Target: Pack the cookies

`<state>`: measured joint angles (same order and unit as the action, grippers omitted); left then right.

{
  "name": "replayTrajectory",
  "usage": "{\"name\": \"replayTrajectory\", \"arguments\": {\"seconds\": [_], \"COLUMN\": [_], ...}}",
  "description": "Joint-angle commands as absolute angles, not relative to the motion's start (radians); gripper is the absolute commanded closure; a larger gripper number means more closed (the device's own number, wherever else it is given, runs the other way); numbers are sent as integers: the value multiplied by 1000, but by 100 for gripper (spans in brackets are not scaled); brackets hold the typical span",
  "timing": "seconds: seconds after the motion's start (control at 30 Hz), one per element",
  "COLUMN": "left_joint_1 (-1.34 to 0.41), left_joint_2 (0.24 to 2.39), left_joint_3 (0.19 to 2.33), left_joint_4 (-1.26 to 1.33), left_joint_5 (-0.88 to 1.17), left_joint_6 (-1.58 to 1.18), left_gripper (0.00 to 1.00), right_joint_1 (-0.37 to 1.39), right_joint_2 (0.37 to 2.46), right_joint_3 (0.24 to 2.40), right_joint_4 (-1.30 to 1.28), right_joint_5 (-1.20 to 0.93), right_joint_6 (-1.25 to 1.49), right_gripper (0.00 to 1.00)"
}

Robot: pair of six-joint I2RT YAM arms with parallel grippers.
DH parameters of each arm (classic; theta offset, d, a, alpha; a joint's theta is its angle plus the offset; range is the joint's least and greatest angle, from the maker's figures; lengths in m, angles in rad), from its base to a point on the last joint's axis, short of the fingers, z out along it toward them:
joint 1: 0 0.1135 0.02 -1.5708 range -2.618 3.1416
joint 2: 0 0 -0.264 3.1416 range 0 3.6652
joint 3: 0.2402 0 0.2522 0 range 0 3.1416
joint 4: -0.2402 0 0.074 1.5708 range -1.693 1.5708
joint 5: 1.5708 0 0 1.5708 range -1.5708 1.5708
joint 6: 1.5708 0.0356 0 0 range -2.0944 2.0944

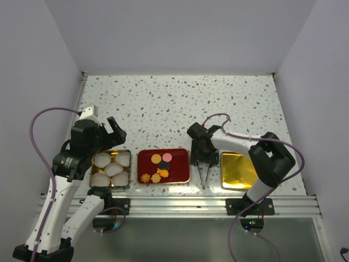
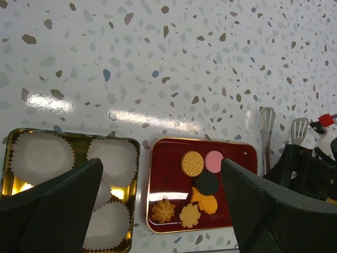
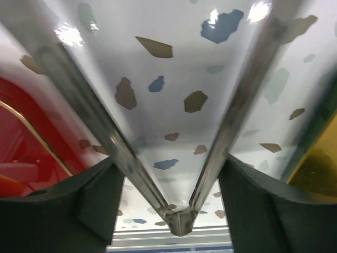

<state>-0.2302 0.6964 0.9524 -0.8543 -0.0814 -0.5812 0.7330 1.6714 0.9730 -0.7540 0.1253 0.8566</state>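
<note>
On the red tray, six cookies are counted: one yellow, one pink, one dark, three orange-brown. Five paper cups fill the gold tin. The left gripper is spread; the right gripper's tongs are parted, empty.

Left wrist view: black left gripper fingers cover the near part of the gold tin of white paper cups. Right wrist view: shiny red tray cut by the left edge, blurred; gold lid cut at right
</note>
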Motion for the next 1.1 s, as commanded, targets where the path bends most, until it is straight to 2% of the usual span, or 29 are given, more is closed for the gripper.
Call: {"name": "replayTrajectory", "arguments": {"seconds": [0.0, 0.13, 0.23, 0.6, 0.8, 1.07], "left_joint_1": [-242, -250, -252, -252, -252, -252], "left_joint_2": [690, 689, 696, 727, 745, 727], "left_joint_3": [968, 971, 976, 1077, 1101, 1104], "left_joint_4": [-845, -845, -838, -835, -781, -795], "left_joint_5": [-104, -113, -109, -61, 63, 60], "left_joint_6": [-555, -554, -554, -563, -571, -560], "left_gripper": [0, 0, 0, 0, 1, 1], "right_joint_1": [736, 736, 736, 736, 736, 739], "right_joint_2": [1710, 1721, 1717, 1543, 1490, 1422], "right_joint_3": [996, 989, 1012, 1302, 1474, 1514], "right_joint_4": [-730, -729, -764, -1040, -1101, -1123], "right_joint_5": [218, 225, 239, 341, 273, 173], "right_joint_6": [887, 899, 897, 880, 896, 925], "right_gripper": [31, 44, 48, 49, 49, 51]}}
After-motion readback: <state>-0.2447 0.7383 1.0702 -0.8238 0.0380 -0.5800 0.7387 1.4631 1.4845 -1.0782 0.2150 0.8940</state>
